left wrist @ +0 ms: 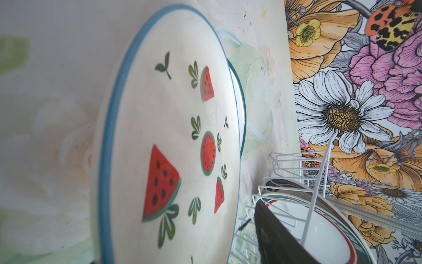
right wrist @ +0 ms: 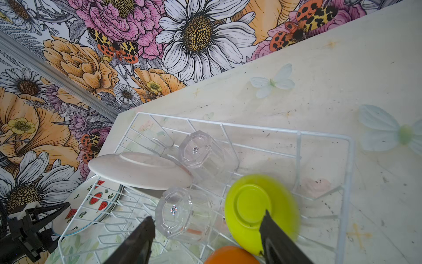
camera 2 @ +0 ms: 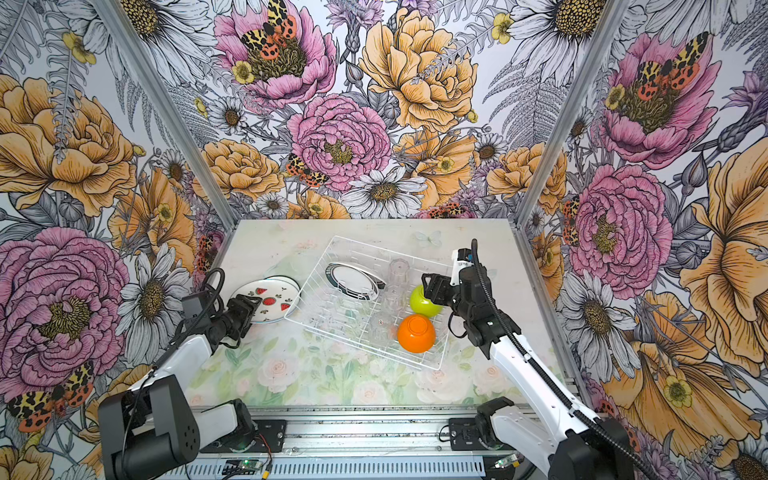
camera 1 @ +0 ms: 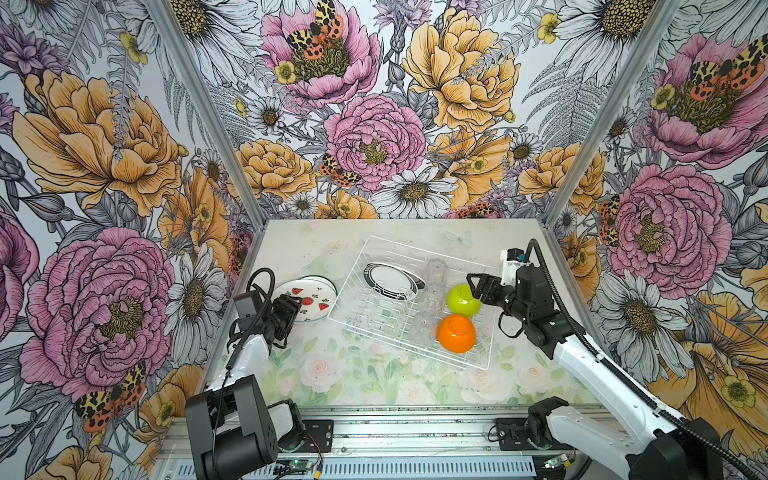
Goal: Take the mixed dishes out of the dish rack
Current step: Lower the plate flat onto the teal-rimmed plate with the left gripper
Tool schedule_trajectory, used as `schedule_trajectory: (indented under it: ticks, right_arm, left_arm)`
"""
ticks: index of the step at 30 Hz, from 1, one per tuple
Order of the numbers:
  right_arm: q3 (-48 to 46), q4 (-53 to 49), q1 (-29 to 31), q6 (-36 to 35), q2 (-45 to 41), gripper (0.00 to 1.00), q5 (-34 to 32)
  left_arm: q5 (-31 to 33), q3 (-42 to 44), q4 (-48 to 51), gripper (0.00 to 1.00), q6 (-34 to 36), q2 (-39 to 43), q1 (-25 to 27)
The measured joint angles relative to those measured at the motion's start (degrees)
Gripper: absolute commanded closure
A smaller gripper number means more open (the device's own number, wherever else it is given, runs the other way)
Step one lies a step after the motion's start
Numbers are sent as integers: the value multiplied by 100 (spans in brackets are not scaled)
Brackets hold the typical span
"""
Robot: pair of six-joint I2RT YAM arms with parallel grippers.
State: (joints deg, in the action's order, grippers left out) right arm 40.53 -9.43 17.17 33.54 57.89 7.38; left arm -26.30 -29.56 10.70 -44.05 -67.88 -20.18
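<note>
Lime-green bowl (right wrist: 251,205), base up and tilted in the dish rack (right wrist: 347,182), lies under one fingertip of the right gripper (right wrist: 208,214), whose fingers stand wide apart. A clear tumbler (right wrist: 175,210) sits between them. I would shift sideways to straddle the bowl's wall alone, then close. The watermelon plate (camera 1: 309,297) lies outside the rack at the left gripper (camera 1: 291,309); I cannot tell that grip.
</note>
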Motion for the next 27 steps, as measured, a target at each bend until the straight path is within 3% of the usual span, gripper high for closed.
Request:
schedule_trajectory:
  ticks: [11,27]
  right_arm:
    - [0,0,0,-7,223,26,181]
    - [2,0,-17,-111,223,26,280]
  left_arm:
    - [273,-319,586,1,306,-57,133]
    - [1029,-1008,1246,1,682,-717,483]
